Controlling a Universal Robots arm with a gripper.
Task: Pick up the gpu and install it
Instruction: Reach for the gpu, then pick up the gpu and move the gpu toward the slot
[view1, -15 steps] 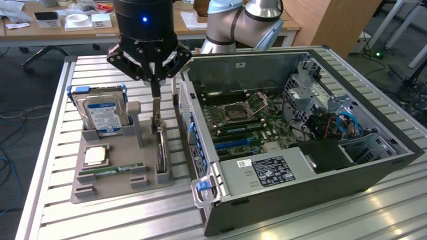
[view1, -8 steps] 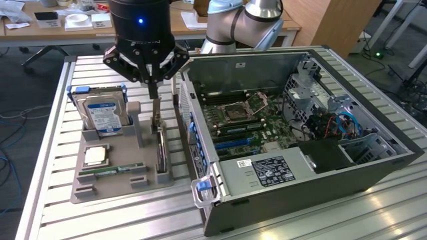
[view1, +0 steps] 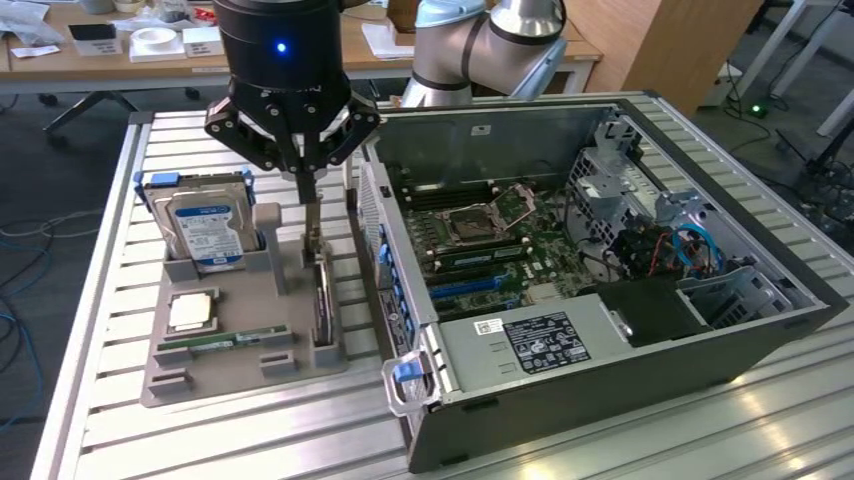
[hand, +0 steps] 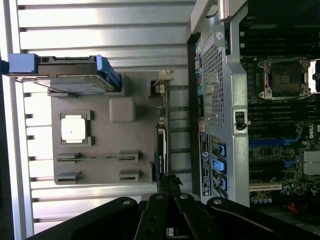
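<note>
The pincer (view1: 308, 232) hangs straight down over the grey holder (view1: 214, 368), at that holder's edge nearest the computer case (view1: 667, 350), and it is clenched tight on the top edge of the gpu (view1: 322, 305). The gpu, a thin dark card, stands on edge in a slot along that same side of the holder, and from the wrist view it shows as a narrow dark strip running away from the fingertips (hand: 167, 178). Further in on the holder, a green memory stick (view1: 220, 343) lies in a low slot, with a square silver processor (view1: 191, 312) seated in a pocket just beside it. At the holder's end beyond those, a hard drive (view1: 207, 230) with a blue and white label stands upright in a blue-handled frame. The holder rests on a slatted metal desk (view1: 200, 435). Just beside the holder, the case lies on its side with the panel off, its motherboard (view1: 494, 250) bare to the room. Behind the case, the robot's pale arm (view1: 474, 50) bends up and over toward the holder.
</note>
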